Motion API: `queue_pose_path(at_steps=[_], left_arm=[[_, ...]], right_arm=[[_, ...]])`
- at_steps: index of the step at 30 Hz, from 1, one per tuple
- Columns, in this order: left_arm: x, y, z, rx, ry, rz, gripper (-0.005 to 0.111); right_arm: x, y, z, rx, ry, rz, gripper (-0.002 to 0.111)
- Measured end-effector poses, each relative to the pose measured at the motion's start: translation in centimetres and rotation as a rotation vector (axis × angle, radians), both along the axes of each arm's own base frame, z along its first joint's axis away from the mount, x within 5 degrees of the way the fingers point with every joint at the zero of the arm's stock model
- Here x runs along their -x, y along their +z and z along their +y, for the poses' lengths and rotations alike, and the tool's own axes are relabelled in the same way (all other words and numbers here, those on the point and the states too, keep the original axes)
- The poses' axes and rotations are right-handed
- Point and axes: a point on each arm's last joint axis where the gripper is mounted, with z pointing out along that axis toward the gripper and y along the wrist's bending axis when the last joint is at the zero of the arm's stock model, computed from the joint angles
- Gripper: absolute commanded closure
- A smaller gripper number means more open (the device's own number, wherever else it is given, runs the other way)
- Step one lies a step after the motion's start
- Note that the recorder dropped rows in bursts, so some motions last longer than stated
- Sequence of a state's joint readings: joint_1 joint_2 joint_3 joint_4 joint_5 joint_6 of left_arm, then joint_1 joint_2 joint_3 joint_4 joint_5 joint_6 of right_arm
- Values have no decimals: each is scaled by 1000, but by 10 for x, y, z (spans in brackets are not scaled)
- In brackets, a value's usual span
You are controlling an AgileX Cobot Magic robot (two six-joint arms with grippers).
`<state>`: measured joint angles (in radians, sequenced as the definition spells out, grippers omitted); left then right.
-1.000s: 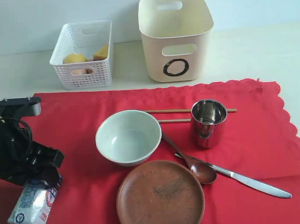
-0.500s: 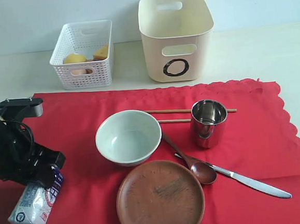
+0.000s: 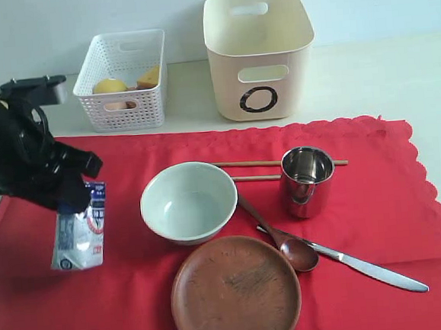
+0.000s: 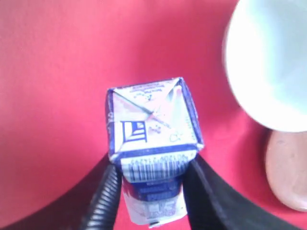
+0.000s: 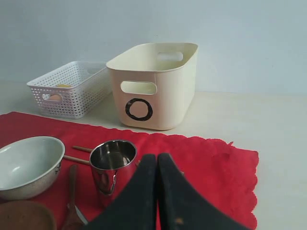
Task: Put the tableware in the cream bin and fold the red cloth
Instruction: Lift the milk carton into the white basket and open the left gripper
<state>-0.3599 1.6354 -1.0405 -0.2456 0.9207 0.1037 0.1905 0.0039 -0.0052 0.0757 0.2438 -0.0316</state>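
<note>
1. Exterior view: left of the pale bowl (image 3: pixel 189 202), the left gripper (image 3: pixel 82 197) pinches a blue-white milk carton (image 3: pixel 79 236) over the red cloth (image 3: pixel 376 198). The cream bin (image 3: pixel 260 51) stands behind the bowl, the wooden plate (image 3: pixel 235 290) before it, and the steel cup (image 3: pixel 308 179) to its right.
2. Left wrist view: both jaws clamp the carton's sides near the bowl.
3. Right wrist view: the right gripper (image 5: pixel 157 165) has its jaws pressed together, empty, on the cup's side of the bowl.

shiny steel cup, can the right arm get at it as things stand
Probably yes: the right tool is shut and empty near the shiny steel cup, with nothing standing between them; it must open first.
</note>
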Motion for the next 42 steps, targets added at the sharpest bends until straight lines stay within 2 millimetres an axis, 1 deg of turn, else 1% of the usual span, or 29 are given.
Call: queue_pose_path(at_steps=[4, 8, 12, 18, 22, 24, 27, 31, 34, 35, 37, 40, 41, 42], left_arm=[[-11, 23, -5, 23, -8, -55, 107], [-26, 47, -9, 49, -10, -148, 107], [-42, 71, -12, 64, -7, -307, 107], [-65, 89, -14, 102, 23, -582, 107], [-82, 90, -17, 125, 42, -741, 107], [-94, 84, -20, 135, 52, -808, 107], [-111, 69, -24, 146, 67, -883, 107], [-133, 36, -22, 136, 97, -914, 107], [-148, 9, -14, 127, 142, -913, 106], [-152, 2, -11, 129, 165, -910, 104], [-159, -16, -6, 134, 214, -892, 95], [-166, -39, -2, 128, 248, -867, 69], [-166, -44, -3, 125, 249, -865, 57], [-168, -45, -3, 129, 254, -874, 36]], right_arm=[[0, 0, 0, 0, 0, 0, 108], [0, 0, 0, 0, 0, 0, 108], [0, 0, 0, 0, 0, 0, 108], [0, 0, 0, 0, 0, 0, 108], [0, 0, 0, 0, 0, 0, 108], [0, 0, 0, 0, 0, 0, 108], [0, 0, 0, 0, 0, 0, 108], [0, 0, 0, 0, 0, 0, 108], [0, 0, 0, 0, 0, 0, 108], [0, 0, 0, 0, 0, 0, 108], [0, 0, 0, 0, 0, 0, 108], [0, 0, 0, 0, 0, 0, 108], [0, 0, 0, 0, 0, 0, 108], [0, 0, 0, 0, 0, 0, 108]])
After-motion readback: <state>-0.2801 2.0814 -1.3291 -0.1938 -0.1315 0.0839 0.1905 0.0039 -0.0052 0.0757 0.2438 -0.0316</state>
